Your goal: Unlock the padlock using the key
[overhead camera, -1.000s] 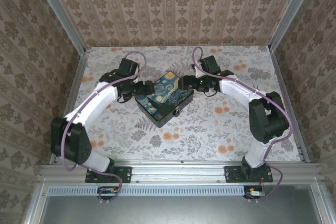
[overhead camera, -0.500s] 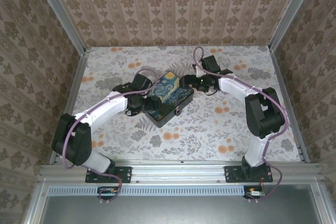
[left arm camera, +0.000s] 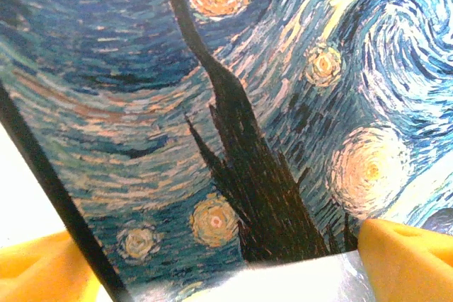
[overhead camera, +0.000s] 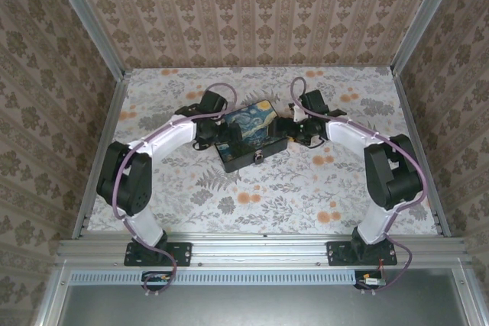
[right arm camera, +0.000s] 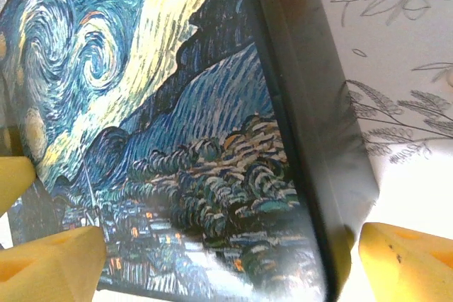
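Top view: counting two arms, one black box [overhead camera: 246,146], one swirl-painted lid [overhead camera: 248,129]. The box is sitting mid-table, turned slightly askew. The left gripper [overhead camera: 217,130] is reaching in at the box's 9 o'clock side and the right gripper [overhead camera: 288,129] at its 3 o'clock side. Both are touching or just beside it, cannot tell which. What may be the padlock [overhead camera: 260,156] is showing as a small pale bit on the box wall at 6 o'clock, too small to tell for sure. The table [overhead camera: 306,181] is wearing a floral cloth. Patterned walls [overhead camera: 252,13] are closing it in at 9, 12 and 3 o'clock, with a metal rail [overhead camera: 260,246] at 6. Bare cloth is lying all round the box, widest at 6 o'clock.

Left wrist: the left gripper [left arm camera: 226,270] is standing spread. Its two yellow fingers [left arm camera: 407,259] are sitting at 5 and 7 o'clock with the lid between, and the box's black edge is running just inside the 7 o'clock one.

Right wrist: the right gripper [right arm camera: 226,263] is standing spread too. Its fingers [right arm camera: 49,259] are straddling the box corner, the 5 o'clock one over bare cloth.
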Available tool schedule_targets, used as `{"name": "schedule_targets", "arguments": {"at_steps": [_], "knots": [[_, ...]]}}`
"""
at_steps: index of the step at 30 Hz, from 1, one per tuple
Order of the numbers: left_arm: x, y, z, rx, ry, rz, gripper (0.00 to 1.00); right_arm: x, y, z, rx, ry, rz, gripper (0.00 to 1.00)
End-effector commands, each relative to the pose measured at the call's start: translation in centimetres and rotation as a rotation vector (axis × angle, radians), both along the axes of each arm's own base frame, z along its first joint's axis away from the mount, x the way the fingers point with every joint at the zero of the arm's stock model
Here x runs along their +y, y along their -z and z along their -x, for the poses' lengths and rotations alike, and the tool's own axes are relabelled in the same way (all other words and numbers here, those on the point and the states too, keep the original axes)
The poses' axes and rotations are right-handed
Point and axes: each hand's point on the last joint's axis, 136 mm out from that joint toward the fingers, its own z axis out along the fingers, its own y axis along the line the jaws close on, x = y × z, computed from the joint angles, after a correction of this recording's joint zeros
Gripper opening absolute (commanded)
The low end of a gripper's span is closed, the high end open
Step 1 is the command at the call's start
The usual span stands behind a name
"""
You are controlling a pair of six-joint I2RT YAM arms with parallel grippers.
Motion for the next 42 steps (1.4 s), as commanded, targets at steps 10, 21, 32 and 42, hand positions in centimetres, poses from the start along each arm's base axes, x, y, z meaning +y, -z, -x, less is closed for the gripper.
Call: {"name": "schedule_targets", "arguments": {"at_steps": [10, 21, 32, 42], "knots": [[9.1, -6.4, -0.1, -0.242, -0.079, -0.292, 0.95, -22.4, -3.7, 6.2, 0.218, 0.678, 0.267, 0.71], [9.0, -3.2, 2.5, -0.144, -0.051, -0.268, 0.95, -31.2, 1.4, 10.8, 0.407, 0.936, 0.367, 0.53], [8.2, -3.3, 2.9, -0.138, -0.027, -0.229, 0.94, -32.3, 5.5, 12.7, 0.497, 0.919, 0.436, 0.49], [8.0, -4.2, 2.5, -0.162, -0.013, -0.23, 0.94, -31.9, 8.5, 11.7, 0.526, 0.906, 0.388, 0.5]]}}
